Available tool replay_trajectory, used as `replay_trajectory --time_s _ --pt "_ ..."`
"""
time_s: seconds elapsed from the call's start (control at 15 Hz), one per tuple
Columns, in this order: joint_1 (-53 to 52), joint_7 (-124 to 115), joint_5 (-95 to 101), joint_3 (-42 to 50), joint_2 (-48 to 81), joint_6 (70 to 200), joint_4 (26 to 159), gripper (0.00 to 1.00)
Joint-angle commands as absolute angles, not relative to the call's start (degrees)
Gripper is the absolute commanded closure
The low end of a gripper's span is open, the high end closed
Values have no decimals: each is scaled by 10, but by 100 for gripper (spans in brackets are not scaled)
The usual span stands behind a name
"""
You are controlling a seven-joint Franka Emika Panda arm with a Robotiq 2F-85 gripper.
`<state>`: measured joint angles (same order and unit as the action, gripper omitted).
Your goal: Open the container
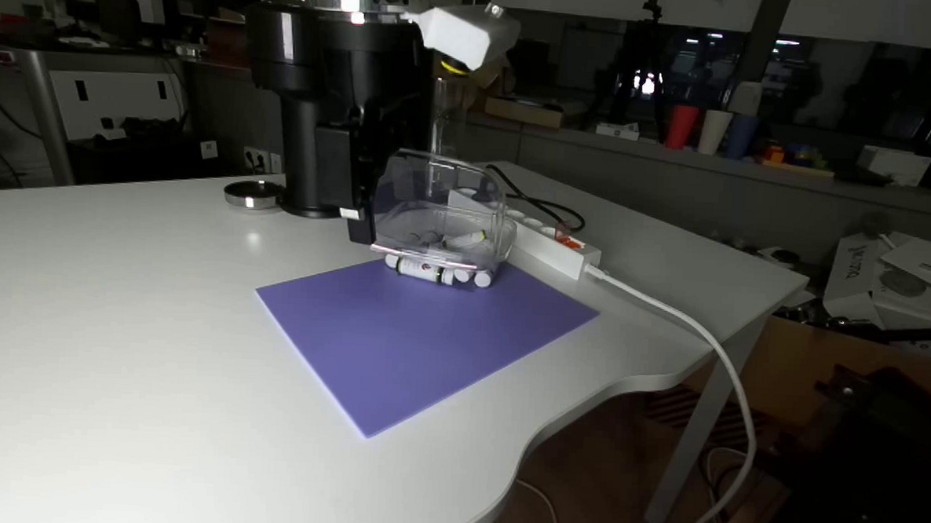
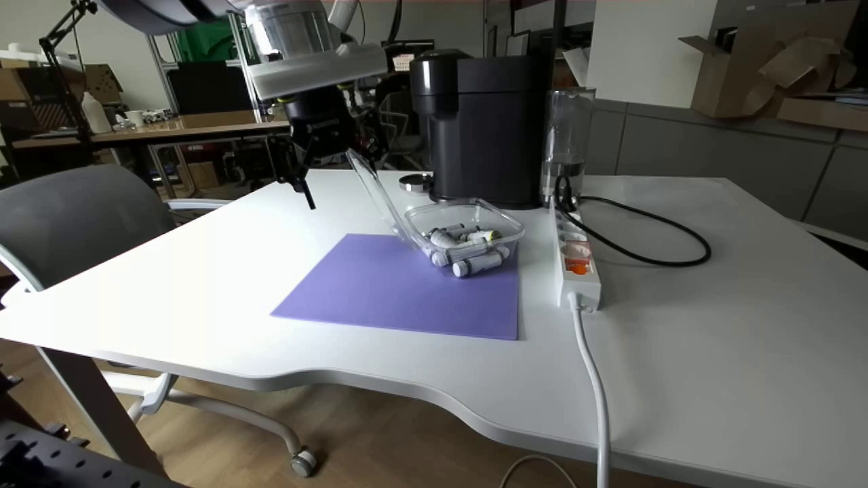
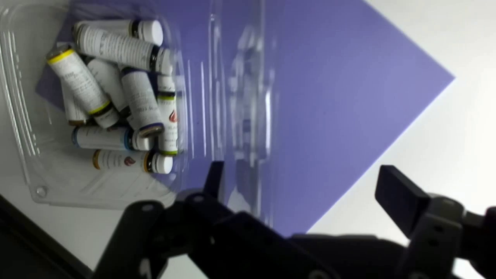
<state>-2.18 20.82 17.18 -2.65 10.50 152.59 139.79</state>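
Observation:
The container is a clear plastic box point(image 2: 512, 237) with a hinged clear lid point(image 2: 380, 196) and several small white-labelled bottles point(image 3: 116, 50) inside. It also shows in the wrist view point(image 3: 97, 192), at the left. The lid is raised and leans up and away from the box; it also shows in an exterior view point(image 1: 442, 178). My gripper point(image 3: 302, 180) is open. The raised lid stands between its fingers, nearer the left finger in the wrist view. Whether that finger touches the lid, I cannot tell. The gripper point(image 2: 341, 179) is above the table beside the box.
The container stands at the back corner of a purple mat point(image 2: 400, 291). A black machine point(image 2: 481, 129) with a clear tank point(image 2: 568, 135) is behind it. A round metal tray point(image 1: 254, 195) lies by the machine. A white power strip point(image 2: 580, 271) with cables lies beside the container.

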Motion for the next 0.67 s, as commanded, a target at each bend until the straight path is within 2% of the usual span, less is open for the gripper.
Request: replay_trajectory --time_s 0.0,0.33,0.6 --pt "-41 150 186 -28 34 1435 1436 0" --pt "-48 143 170 -43 20 1320 1431 0" --pt "-40 150 158 -39 34 1334 1412 0"
